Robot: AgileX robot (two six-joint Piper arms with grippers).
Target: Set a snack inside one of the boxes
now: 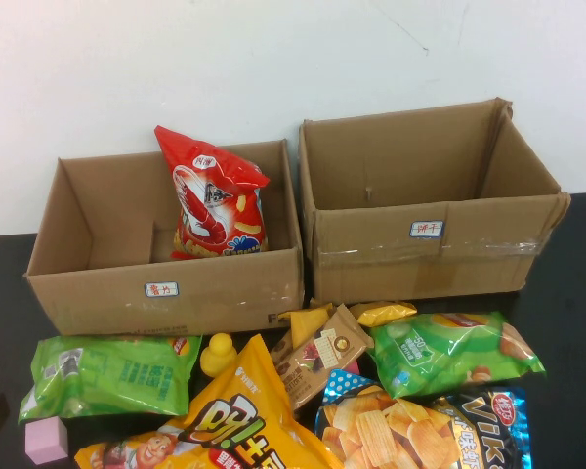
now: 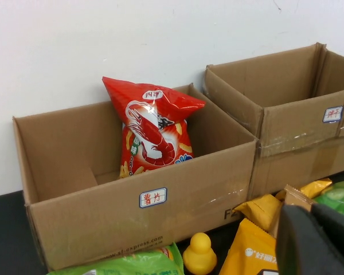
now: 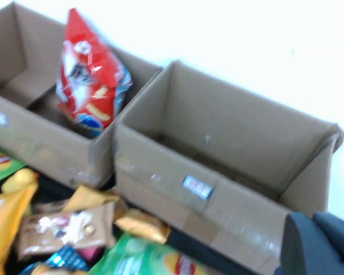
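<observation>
The red shrimp crisp bag (image 1: 212,195) stands upright inside the lower, wider brown box (image 1: 98,293), leaning against its back wall near the box's right side. The bag (image 2: 153,129) and the box (image 2: 92,220) also show in the left wrist view, and the bag (image 3: 89,80) in the right wrist view. Only the tip of my left gripper shows in the high view. My left gripper (image 2: 312,215) is shut and empty, left of the snack pile in front of the boxes. My right gripper (image 3: 314,220) is shut and empty, away from the boxes.
The taller taped box (image 1: 425,259) stands to the right of the lower one. In front lie green bags (image 1: 107,376) (image 1: 454,352), a yellow cartoon bag (image 1: 225,420), a brown packet (image 1: 317,357), a yellow duck (image 1: 218,354) and a pink block (image 1: 47,440).
</observation>
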